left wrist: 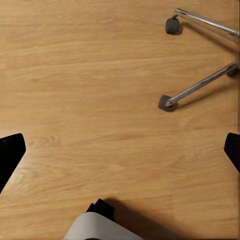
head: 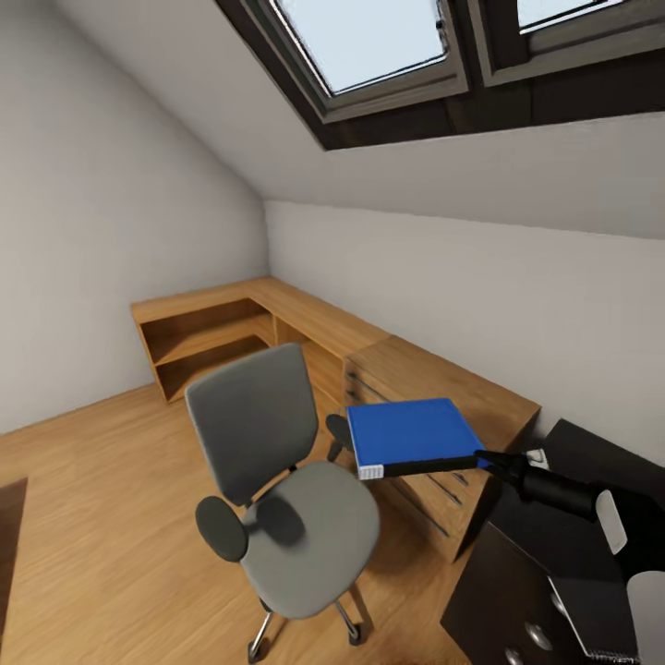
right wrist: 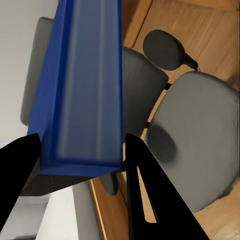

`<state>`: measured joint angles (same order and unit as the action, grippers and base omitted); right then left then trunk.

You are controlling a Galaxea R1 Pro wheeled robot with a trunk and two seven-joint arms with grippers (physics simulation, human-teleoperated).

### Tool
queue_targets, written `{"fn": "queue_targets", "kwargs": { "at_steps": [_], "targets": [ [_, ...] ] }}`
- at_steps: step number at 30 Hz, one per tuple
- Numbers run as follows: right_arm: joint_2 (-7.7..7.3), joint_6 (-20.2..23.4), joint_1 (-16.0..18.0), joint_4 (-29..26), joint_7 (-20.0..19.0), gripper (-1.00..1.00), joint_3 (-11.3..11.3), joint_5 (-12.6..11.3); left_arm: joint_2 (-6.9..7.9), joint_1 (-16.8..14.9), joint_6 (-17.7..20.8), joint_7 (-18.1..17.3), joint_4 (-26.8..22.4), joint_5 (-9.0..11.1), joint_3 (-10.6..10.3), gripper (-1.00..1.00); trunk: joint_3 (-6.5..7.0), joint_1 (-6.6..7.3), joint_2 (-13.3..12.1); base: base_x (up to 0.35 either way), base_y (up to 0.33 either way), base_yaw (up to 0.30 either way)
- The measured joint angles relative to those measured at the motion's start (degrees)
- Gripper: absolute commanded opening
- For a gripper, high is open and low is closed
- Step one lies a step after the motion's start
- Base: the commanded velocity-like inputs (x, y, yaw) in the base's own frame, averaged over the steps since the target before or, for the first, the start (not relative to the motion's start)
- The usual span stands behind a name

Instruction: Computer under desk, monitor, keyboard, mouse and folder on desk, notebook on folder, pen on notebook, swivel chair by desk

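A: Watching from the doorway. One swivel chair (head: 286,499), seat bare, on the wood floor (head: 83,536). Left tool (left wrist: 120,147) hangs over that floor, its dark fingers (left wrist: 11,152) spread wide, nothing between them; two chrome chair legs with castors show close by.

B: And the folder?

A: One folder (head: 411,434), bright blue, held level in the air between the chair and the light-wood drawer chest (head: 462,406), off the seat. Right tool (right wrist: 82,170) is clamped on its near edge, a finger on either side of the spine.

B: How will it handle?

A: Stiff, by my guess; it juts out flat without sagging. Light, probably. The cover looks smooth, so an edge pinch could let it swivel. Holding nearer the spine's middle seems safer.

B: Worktop?

A: One glossy black worktop (head: 600,453) at far right, drawer knobs below.
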<state>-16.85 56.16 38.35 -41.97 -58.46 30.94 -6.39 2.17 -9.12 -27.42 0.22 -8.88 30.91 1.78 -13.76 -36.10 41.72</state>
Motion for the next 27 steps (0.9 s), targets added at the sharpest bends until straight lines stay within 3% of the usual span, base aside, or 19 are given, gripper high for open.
{"fn": "queue_targets", "kwargs": {
  "at_steps": [4,27],
  "targets": [
    [-0.03,-0.01,0.00,0.01,0.01,-1.00,0.37,0.03,0.03,0.00,0.00,-0.05,0.00,-0.01,-0.04,1.00,0.72,0.88,-1.61,0.000,0.000,-0.274],
    [-0.10,-0.80,-0.01,0.02,0.93,-1.00,0.52,0.05,0.03,0.00,-0.05,-0.06,0.00,0.07,-0.01,1.00,1.07,0.89,-1.62,0.000,0.000,-0.255]
  ]
}}
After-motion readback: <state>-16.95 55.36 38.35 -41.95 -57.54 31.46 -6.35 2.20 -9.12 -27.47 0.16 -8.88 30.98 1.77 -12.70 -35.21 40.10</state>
